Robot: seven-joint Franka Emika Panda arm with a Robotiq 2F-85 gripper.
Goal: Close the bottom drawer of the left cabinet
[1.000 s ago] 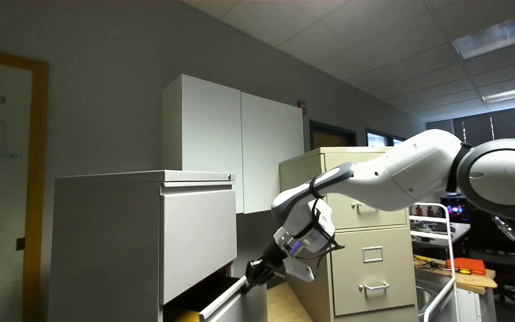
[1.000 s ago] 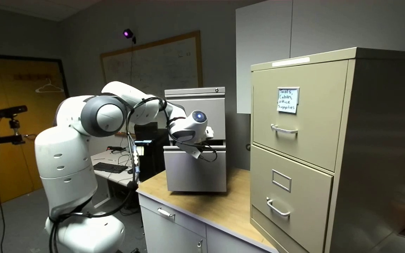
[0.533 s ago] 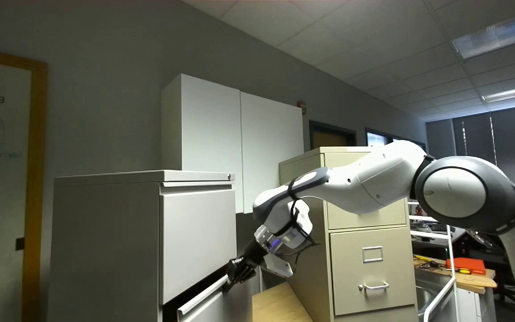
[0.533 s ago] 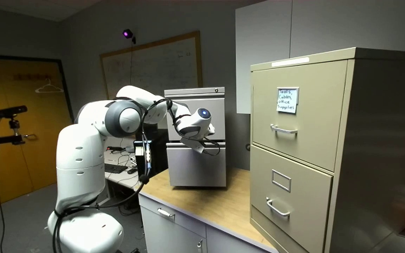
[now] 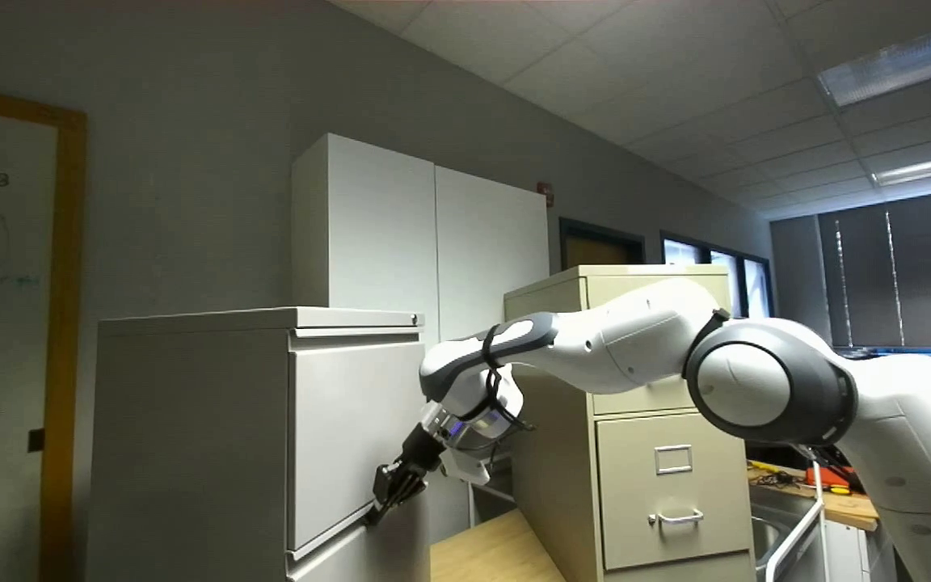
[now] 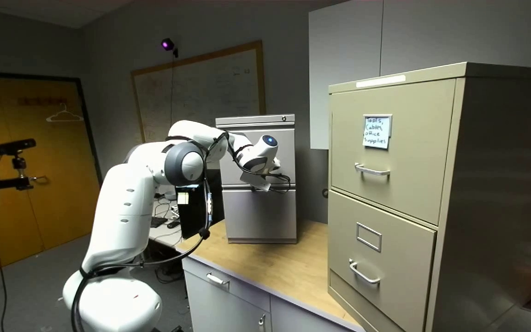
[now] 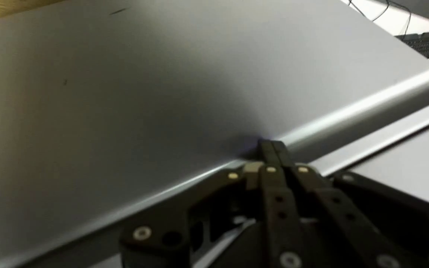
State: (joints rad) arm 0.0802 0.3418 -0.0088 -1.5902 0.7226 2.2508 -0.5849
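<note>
The left cabinet (image 5: 191, 444) is pale grey with plain flat fronts; it also shows in an exterior view (image 6: 255, 119). Its bottom drawer (image 5: 401, 546) looks flush under the upper front, with no inside showing. Its flat front also shows in an exterior view (image 6: 260, 216) and fills much of the wrist view (image 7: 143, 93). My gripper (image 5: 374, 516) is at the top edge of this drawer front. In the wrist view the fingertips (image 7: 273, 145) are together with nothing between them, against or very near the front's upper edge. In an exterior view the fingers are mostly hidden behind the wrist.
A beige filing cabinet (image 5: 676, 493) with handled drawers stands beside the grey one, also in an exterior view (image 6: 390, 193). Both stand on a wooden counter (image 6: 265, 263). White wall cupboards (image 5: 381, 226) hang behind. A desk with a keyboard (image 6: 157, 222) is behind the arm.
My gripper has moved toward the grey cabinet, and the bottom drawer has slid in with it. The dark gap and yellowish inside seen earlier no longer show. The gripper stays at the drawer's top edge.
</note>
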